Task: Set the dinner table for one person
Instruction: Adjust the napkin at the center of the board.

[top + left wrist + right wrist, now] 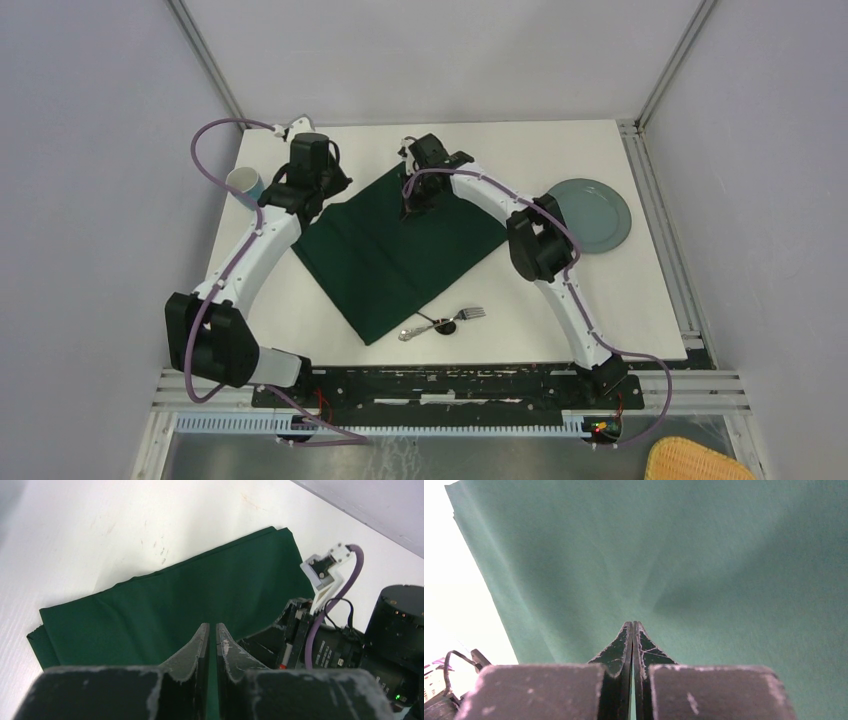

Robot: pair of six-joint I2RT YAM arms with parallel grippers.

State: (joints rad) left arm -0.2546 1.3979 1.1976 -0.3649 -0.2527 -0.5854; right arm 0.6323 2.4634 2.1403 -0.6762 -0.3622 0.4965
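A dark green cloth (400, 260) lies as a diamond in the middle of the white dinner table (600, 300). My left gripper (320, 203) is raised over the cloth's left edge. In the left wrist view its jaws (210, 626) stand a thin slit apart with green cloth (190, 590) in the slit. My right gripper (415, 205) is down on the cloth's far part. In the right wrist view it (632, 623) is pressed shut, and creases in the cloth (699, 555) fan out from its tips.
A grey-blue plate (590, 215) lies at the right of the table. A pale cup (245, 182) stands at the far left, beside my left arm. A fork (470, 314) and a spoon (415, 331) lie at the cloth's near corner. A wicker basket (700, 462) sits off the table.
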